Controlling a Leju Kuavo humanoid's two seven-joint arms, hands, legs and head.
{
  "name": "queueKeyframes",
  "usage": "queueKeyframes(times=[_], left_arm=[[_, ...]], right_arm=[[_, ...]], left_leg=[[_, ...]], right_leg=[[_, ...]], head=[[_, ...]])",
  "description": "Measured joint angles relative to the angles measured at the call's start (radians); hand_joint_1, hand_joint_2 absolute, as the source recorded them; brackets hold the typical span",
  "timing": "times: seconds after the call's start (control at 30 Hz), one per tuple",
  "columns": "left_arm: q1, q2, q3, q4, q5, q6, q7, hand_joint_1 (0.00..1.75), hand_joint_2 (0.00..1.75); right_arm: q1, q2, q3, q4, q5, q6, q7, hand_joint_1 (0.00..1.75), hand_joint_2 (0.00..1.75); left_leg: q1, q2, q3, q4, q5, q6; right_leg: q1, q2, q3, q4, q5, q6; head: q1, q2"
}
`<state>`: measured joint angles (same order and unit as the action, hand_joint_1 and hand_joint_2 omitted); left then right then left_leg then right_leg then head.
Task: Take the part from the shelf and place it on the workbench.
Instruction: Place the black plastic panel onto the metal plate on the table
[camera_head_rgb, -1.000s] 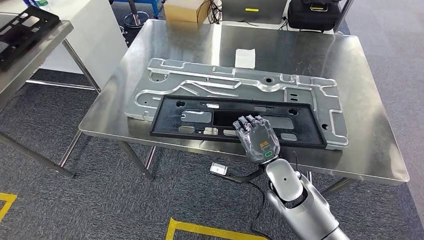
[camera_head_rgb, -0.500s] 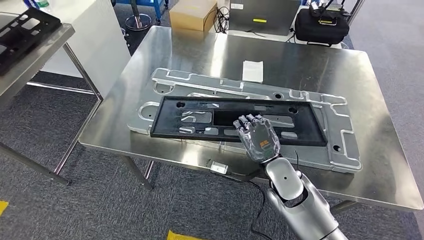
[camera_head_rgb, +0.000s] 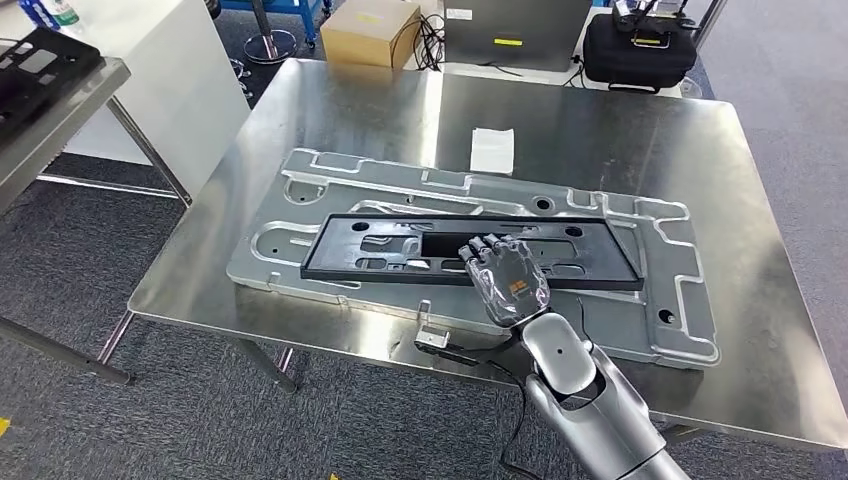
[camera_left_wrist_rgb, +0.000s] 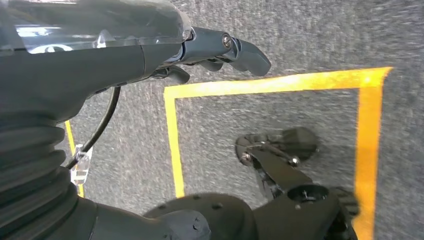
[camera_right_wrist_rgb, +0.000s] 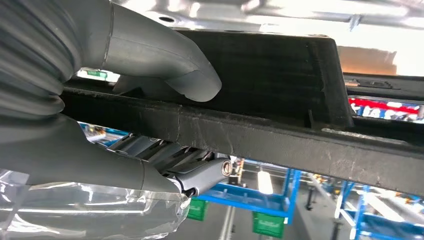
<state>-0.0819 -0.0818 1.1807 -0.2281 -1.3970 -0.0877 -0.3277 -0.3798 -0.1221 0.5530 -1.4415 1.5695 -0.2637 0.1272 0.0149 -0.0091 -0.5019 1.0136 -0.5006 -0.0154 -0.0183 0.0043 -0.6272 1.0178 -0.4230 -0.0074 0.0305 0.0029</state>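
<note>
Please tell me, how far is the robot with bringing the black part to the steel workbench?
Done: the black part is off the shelf and above the workbench, over the silver plate. In hand: the right hand grips its near edge, thumb on one side, fingers on the other. Left: release it; it does not rest flat yet.

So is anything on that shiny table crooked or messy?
A bit. The black frame that the right hand grips is held slanted above the big silver plate, not lined up with its edges. A small white paper lies loose behind them. Nothing looks spilled or broken.
</note>
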Motion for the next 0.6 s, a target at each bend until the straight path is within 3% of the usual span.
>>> queueKeyframes(times=[0.03,0.13,0.17,0.2,0.27,0.33,0.47,0.53,0.6], left_arm=[[0.0,0.0,0.0,0.0,0.0,0.0,0.0,0.0,1.75],[0.0,0.001,0.0,0.0,0.0,0.0,-0.002,0.0,1.75],[0.001,0.001,0.0,0.0,0.0,0.0,-0.002,0.0,1.75],[0.003,0.002,0.0,0.0,0.0,0.0,-0.002,0.0,1.75],[0.004,0.003,0.0,0.0,0.001,0.0,-0.001,0.0,1.75],[0.004,0.004,0.001,0.0,0.002,0.0,0.001,0.0,1.75],[0.006,0.005,0.001,0.0,0.003,0.0,0.003,0.0,1.75],[0.005,0.005,0.001,0.0,0.003,0.0,0.003,0.0,1.75],[0.003,0.005,0.001,0.0,0.004,0.0,0.003,0.0,1.75]], right_arm=[[-0.001,0.002,0.0,0.002,0.0,0.0,0.0,1.75,1.75],[-0.005,0.014,0.0,0.022,-0.002,-0.002,0.004,1.75,1.75],[-0.006,0.017,-0.001,0.031,-0.003,-0.003,0.005,1.75,1.75],[-0.005,0.018,-0.002,0.037,-0.003,-0.003,0.006,1.75,1.75],[-0.006,0.02,-0.006,0.045,-0.006,-0.004,0.006,1.75,1.75],[-0.006,0.021,-0.01,0.053,-0.011,-0.007,0.006,1.75,1.75],[-0.006,0.022,-0.019,0.066,-0.016,-0.013,0.003,1.75,1.75],[-0.009,0.022,-0.024,0.07,-0.017,-0.015,0.002,1.75,1.75],[-0.008,0.022,-0.025,0.073,-0.018,-0.016,0.001,1.75,1.75]], left_leg=[[0.001,0.001,-0.008,0.017,-0.002,-0.001],[0.002,0.002,-0.155,0.239,-0.076,-0.01],[0.002,0.003,-0.198,0.281,-0.084,-0.01],[0.002,0.003,-0.201,0.247,-0.055,-0.006],[-0.004,0.002,-0.165,0.109,0.047,0.009],[-0.011,0.003,-0.142,0.028,0.092,0.022],[-0.009,0.002,-0.114,0.001,0.09,0.041],[-0.006,0.002,-0.098,-0.007,0.086,0.048],[-0.006,0.002,-0.09,-0.007,0.076,0.052]], right_leg=[[-0.001,0.0,0.005,-0.002,-0.002,-0.003],[0.004,-0.001,0.04,-0.006,-0.03,-0.02],[0.008,0.0,0.055,-0.006,-0.043,-0.023],[0.01,0.002,0.069,-0.006,-0.054,-0.023],[0.013,0.002,0.093,-0.004,-0.073,-0.018],[0.015,0.003,0.103,-0.004,-0.088,-0.008],[0.014,0.002,0.103,0.03,-0.094,0.016],[0.011,0.001,0.054,0.118,-0.123,0.024],[0.009,0.001,-0.03,0.236,-0.172,0.031]], head=[[0.0,0.0],[-0.005,0.0],[-0.007,0.0],[-0.007,0.0],[-0.008,0.0],[-0.008,0.0],[-0.007,0.0],[-0.005,0.0],[-0.004,0.0]])
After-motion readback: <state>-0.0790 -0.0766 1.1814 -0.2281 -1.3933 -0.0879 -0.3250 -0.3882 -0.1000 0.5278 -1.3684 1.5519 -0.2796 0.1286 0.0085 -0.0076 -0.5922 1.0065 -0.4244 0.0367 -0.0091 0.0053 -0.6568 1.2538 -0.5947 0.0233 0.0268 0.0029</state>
